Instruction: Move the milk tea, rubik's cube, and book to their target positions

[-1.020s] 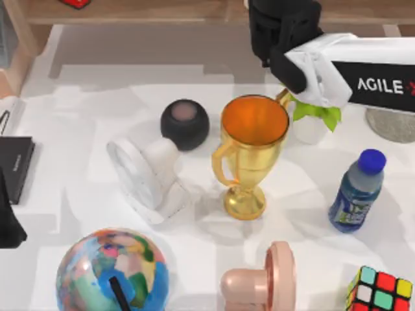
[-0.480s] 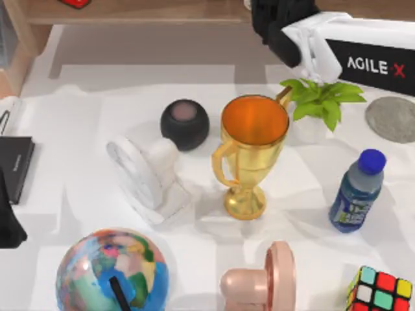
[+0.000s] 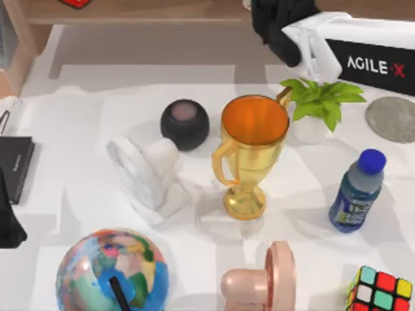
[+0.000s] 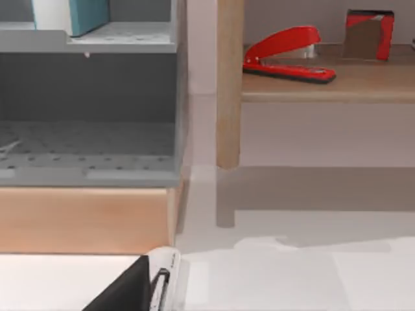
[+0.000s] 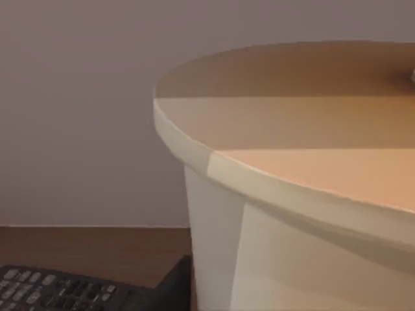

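Observation:
The milk tea (image 5: 292, 194) is a cream cup with a flat lid, seen from very close in the right wrist view. In the top view my right gripper (image 3: 282, 26) is a black mass at the wooden shelf's edge, at the back right. The rubik's cube (image 3: 379, 291) sits at the table's front right corner, far from both arms. A corner of the light-blue book (image 4: 78, 13) stands on a grey shelf in the left wrist view. My left arm (image 3: 8, 220) is parked at the left edge.
A gold trophy (image 3: 249, 152) stands mid-table, with a potted plant (image 3: 318, 107), a blue-capped bottle (image 3: 356, 191) and a grey disc (image 3: 392, 120) to its right. A black speaker (image 3: 185, 123), white fan (image 3: 146, 175), pink fan (image 3: 266, 278), globe (image 3: 110, 272) and black slab (image 3: 13, 165) fill the rest.
My right arm has drawn back toward the shelf, uncovering the potted plant. Over the last half second it barely moved. Nothing on the table shifted.

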Controlling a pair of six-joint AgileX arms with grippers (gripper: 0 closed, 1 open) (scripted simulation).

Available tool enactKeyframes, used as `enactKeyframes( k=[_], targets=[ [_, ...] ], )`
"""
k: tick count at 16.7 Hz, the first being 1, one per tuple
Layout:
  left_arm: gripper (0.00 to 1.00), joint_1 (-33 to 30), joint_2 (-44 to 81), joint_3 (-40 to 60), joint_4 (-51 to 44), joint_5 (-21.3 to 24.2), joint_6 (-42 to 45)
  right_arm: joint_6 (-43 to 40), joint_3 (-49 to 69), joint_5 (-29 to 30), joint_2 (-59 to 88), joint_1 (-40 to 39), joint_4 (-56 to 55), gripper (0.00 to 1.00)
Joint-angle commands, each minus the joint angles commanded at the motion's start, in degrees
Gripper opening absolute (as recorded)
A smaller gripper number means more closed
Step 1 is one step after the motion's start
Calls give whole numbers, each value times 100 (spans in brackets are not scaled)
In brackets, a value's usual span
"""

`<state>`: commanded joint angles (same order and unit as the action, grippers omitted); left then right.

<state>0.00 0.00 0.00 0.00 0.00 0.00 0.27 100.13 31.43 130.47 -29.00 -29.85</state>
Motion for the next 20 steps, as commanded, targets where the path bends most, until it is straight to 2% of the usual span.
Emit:
enactKeyframes(
  k=[6,16,20],
  targets=[
    [100,0,0,0,0,0,0,0,0,0,0,0,0,2],
    [100,0,0,0,0,0,0,8,-16,4,-30,-25,-7,0],
    [100,0,0,0,0,0,0,1,-648,161,-519,-171,-200,0]
  ],
)
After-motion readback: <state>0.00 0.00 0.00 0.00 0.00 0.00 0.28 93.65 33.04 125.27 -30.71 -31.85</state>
